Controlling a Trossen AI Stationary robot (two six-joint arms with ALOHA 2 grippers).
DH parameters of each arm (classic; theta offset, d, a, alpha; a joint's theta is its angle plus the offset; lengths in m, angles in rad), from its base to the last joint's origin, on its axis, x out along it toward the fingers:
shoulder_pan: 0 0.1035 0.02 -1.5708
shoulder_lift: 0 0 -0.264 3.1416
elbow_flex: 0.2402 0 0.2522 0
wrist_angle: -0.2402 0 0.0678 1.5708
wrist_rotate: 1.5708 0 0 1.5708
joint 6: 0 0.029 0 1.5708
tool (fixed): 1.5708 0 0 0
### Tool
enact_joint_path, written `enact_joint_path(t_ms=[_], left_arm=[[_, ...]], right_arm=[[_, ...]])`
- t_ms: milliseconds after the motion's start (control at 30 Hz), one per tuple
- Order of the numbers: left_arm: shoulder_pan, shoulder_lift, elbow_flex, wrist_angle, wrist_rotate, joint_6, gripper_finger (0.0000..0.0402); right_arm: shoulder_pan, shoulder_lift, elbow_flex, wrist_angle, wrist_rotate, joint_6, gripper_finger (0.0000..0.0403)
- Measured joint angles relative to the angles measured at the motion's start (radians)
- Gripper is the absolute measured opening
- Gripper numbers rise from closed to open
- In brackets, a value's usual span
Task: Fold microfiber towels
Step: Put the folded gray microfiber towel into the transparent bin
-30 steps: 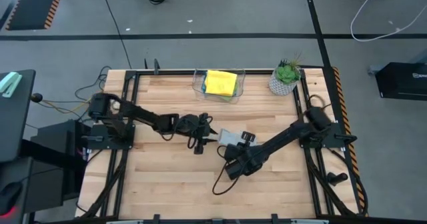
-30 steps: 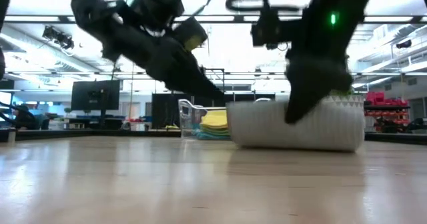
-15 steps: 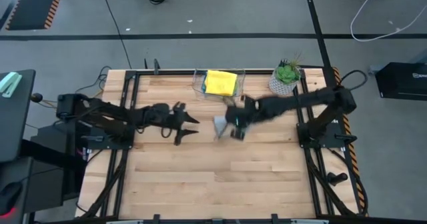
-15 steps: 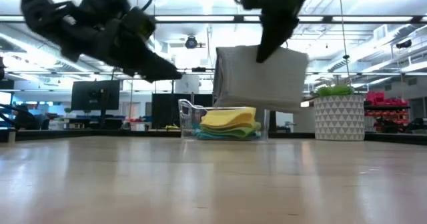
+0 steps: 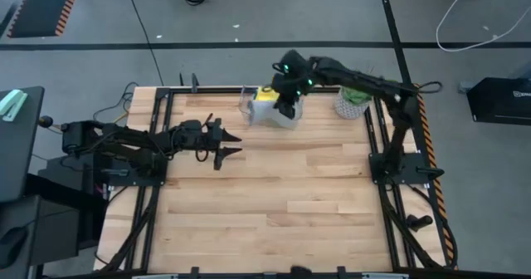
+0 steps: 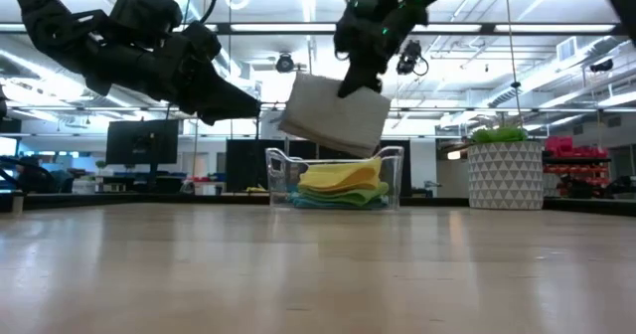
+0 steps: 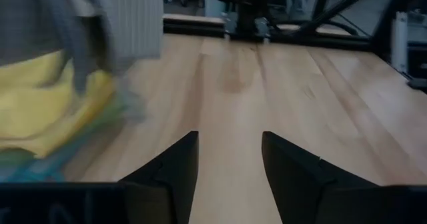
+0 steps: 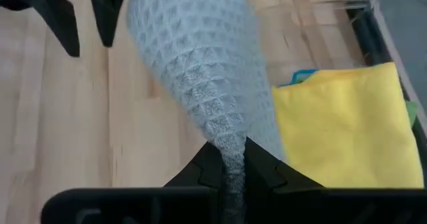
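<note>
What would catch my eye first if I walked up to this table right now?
Probably the grey towel dangling in mid-air from the right gripper, just above a clear bin at the table's far edge. In that bin a yellow towel tops a stack of folded ones. The left gripper hovers open over bare wood nearby.

- Right pincer (image 8: 225, 167), bottom centre, pinches the grey towel (image 8: 200, 71).
- Yellow towel (image 8: 340, 127) at right.
- Left pincer (image 8: 80, 14) upper left, over the table (image 8: 80, 137).
</note>
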Motion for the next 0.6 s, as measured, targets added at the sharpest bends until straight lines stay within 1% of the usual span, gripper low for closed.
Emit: enact_joint_path(t_ms=[67,200,233,367,500,600], left_arm=[[0.017,0.0,0.004,0.002,-0.002,0.007,0.0172],[0.047,0.001,0.004,0.0,0.002,0.024,0.0171],[0.054,0.001,0.004,0.0,0.013,0.024,0.0171],[0.083,0.001,0.004,0.0,0.043,0.025,0.0171],[0.107,0.001,0.004,0.0,0.06,0.026,0.0171],[0.116,0.001,0.004,-0.003,0.076,0.025,0.0172]], right_arm=[[-0.043,0.065,0.07,-0.04,-0.066,-0.037,0.0037],[-0.123,0.198,0.198,-0.134,-0.231,-0.083,0.0037],[-0.14,0.222,0.225,-0.16,-0.256,-0.096,0.0037],[-0.192,0.303,0.322,-0.285,-0.288,-0.147,0.0037],[-0.235,0.352,0.38,-0.321,-0.322,-0.179,0.0037],[-0.262,0.387,0.39,-0.323,-0.344,-0.194,0.0037]])
